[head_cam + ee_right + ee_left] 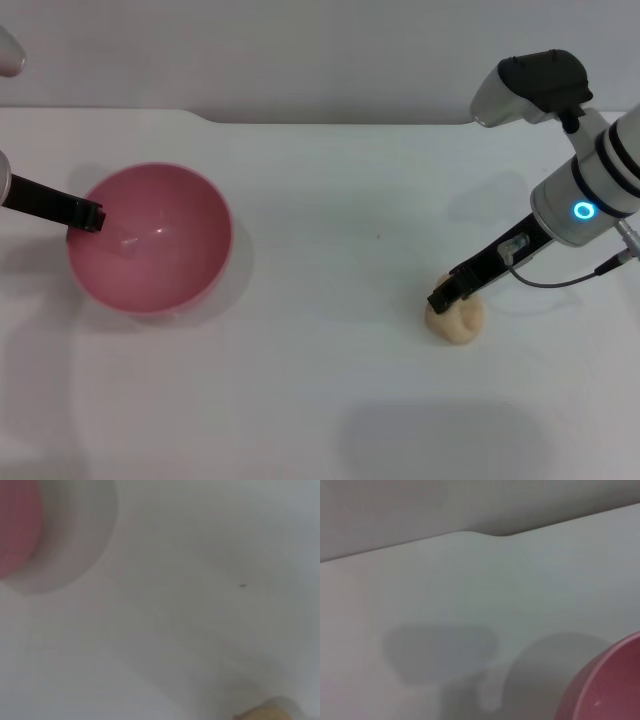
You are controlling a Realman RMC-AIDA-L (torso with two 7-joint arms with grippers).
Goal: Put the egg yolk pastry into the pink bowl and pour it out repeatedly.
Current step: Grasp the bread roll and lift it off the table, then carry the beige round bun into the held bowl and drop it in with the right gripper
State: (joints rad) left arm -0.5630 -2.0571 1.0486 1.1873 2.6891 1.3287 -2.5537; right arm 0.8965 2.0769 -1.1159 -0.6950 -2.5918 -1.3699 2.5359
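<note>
We list the contents as seen.

Desk [330,230]: white, plain surface; carries every item below.

Pink bowl [150,238]: upright on the desk, on the robot's left side; we see nothing inside it. A part of its rim also shows in the left wrist view [605,690], and a pink edge of it in the right wrist view [17,527].

Egg yolk pastry [456,318]: pale tan lump, lying on the desk on the robot's right side, well apart from the pink bowl. Only a sliver of it shows in the right wrist view [265,714].

Left tool [88,216]: dark finger reaching in from the left, its tip at the left rim of the pink bowl, seemingly touching it. The left tool is shut, but we cannot tell from any view whether it clasps the rim.

Right tool [447,295]: dark fingertip lowered onto the top of the egg yolk pastry, at its left upper edge. Only one finger is plain to us; we cannot tell its opening, nor whether it has hold of the pastry.
</note>
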